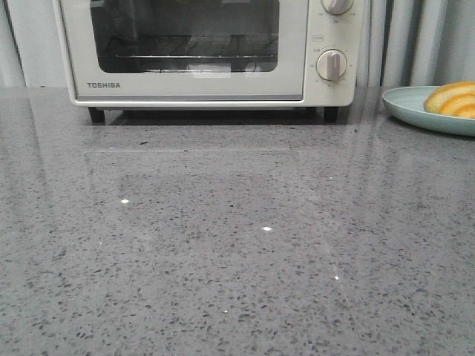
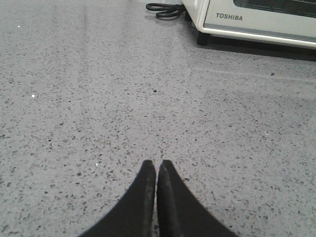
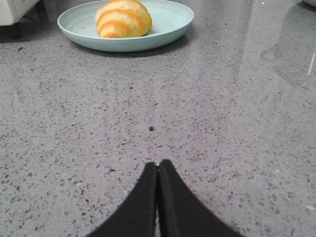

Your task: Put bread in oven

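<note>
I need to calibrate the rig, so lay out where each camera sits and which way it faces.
Front: faces forward over the table at the shut oven, plate and bread; no arms show.
Left wrist: on the left arm, looking past its closed fingers toward the oven.
Right wrist: on the right arm, past closed fingers toward the bread.
Front and right wrist share plate and bread.

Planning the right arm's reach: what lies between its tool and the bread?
Only bare speckled countertop, then the near rim of the plate holding the bread, per the right wrist view.
</note>
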Robot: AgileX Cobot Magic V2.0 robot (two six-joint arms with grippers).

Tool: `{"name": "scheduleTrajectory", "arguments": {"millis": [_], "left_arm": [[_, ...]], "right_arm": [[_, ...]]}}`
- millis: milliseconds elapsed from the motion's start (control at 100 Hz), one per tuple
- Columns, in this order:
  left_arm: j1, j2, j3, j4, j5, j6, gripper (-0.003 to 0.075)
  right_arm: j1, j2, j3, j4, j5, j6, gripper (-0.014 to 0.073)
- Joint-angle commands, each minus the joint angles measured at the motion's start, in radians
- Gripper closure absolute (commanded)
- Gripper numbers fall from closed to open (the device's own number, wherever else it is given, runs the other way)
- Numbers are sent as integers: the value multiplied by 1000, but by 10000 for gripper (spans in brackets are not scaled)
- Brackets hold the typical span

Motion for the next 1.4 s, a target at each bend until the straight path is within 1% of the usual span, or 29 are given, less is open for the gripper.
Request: {"name": "scheduleTrajectory", "arguments": {"millis": [0, 210, 260, 310, 410, 560, 630, 680, 720, 830, 939, 989, 1079, 1139, 1189, 1279, 1389], "left_arm": [[0, -29, 21, -12, -54, 1, 741], [0, -29, 21, -12, -54, 1, 741], [0, -29, 21, -12, -54, 1, 741], [0, -29, 21, -10, -54, 1, 741], [0, -29, 21, -8, -54, 1, 741], [0, -29, 21, -11, -56, 1, 741], [0, -29, 21, -55, -71, 1, 741], [0, -29, 21, -112, -91, 1, 741], [0, -29, 21, -189, -109, 1, 741], [0, -29, 21, -439, -188, 1, 741], [0, -29, 21, -585, -287, -1, 741], [0, -29, 21, -651, -327, -1, 741], [0, -29, 21, -734, -372, -1, 741], [0, -29, 17, -745, -405, -1, 741], [-3, -29, 6, -723, -430, 1, 741], [-6, -19, -42, -580, -412, 1, 741], [-27, 35, -138, -403, -322, 1, 741]], "right_arm": [[-4, -20, 26, -3, -20, -1, 641], [-4, -20, 26, -5, -32, -1, 641], [-4, -20, 26, -38, -61, -1, 641], [-4, -20, 26, -83, -110, -1, 641], [-4, -20, 26, -162, -253, -1, 641], [-4, -20, 26, -164, -476, -1, 641], [-4, -20, 26, -123, -559, 26, 641], [-4, -20, 26, -44, -594, 32, 641], [-4, -20, 26, 32, -613, 52, 641], [-4, -20, 24, 191, -600, 58, 641], [-4, -18, 24, 351, -555, 58, 641], [-4, -18, 24, 372, -521, 58, 641], [-4, -18, 22, 383, -514, 58, 641], [-4, -18, 4, 400, -508, 58, 641], [-4, -18, -27, 409, -484, 58, 641], [-4, -15, -93, 409, -393, 58, 641], [-4, 21, -188, 390, -257, 56, 641]]}}
